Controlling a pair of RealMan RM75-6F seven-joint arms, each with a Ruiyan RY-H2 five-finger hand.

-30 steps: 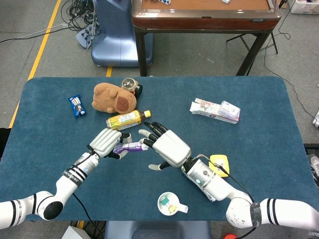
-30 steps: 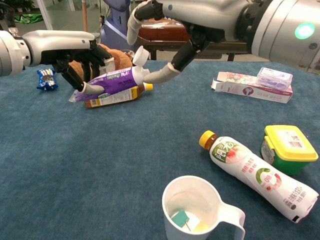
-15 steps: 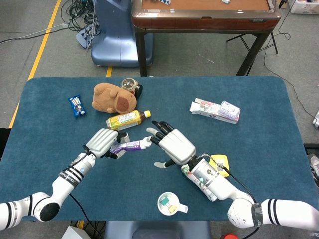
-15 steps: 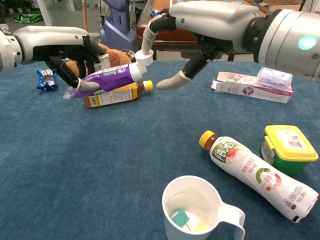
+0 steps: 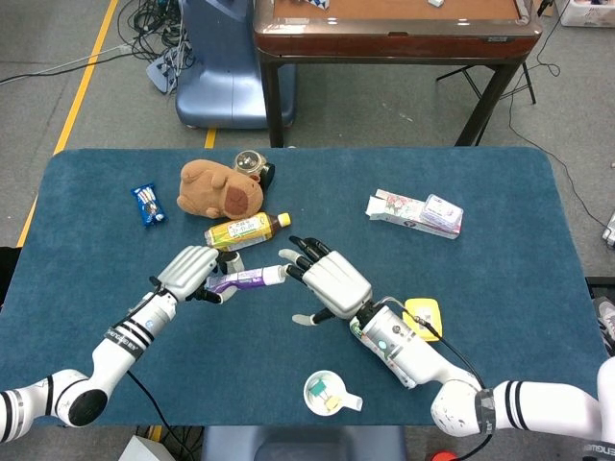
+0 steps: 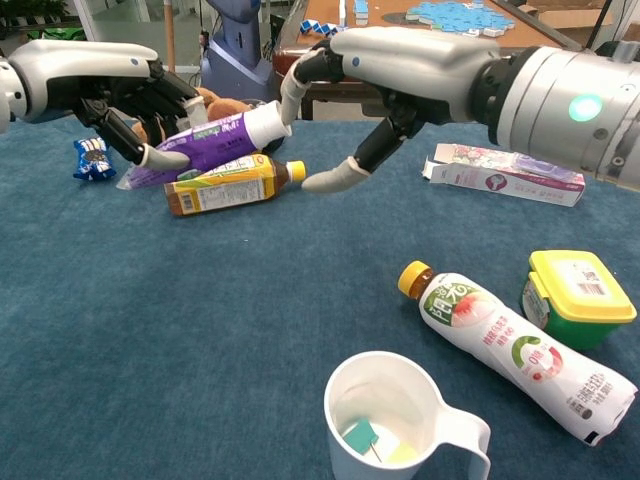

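Purple tube [image 6: 205, 145] being gripped by left robot hand [image 5: 189, 272], lifted above table [image 5: 500, 202], at 6 o'clock of yellow bottle [image 5: 242, 230]. Right robot hand [image 5: 329, 281] open, fingertips being held at white cap. Risk judged: tube being pushed out of grip, dropping onto bottle.

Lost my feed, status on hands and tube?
Left hand holds purple tube aloft. Right hand open, fingers at its cap. Yellow bottle lies just behind.
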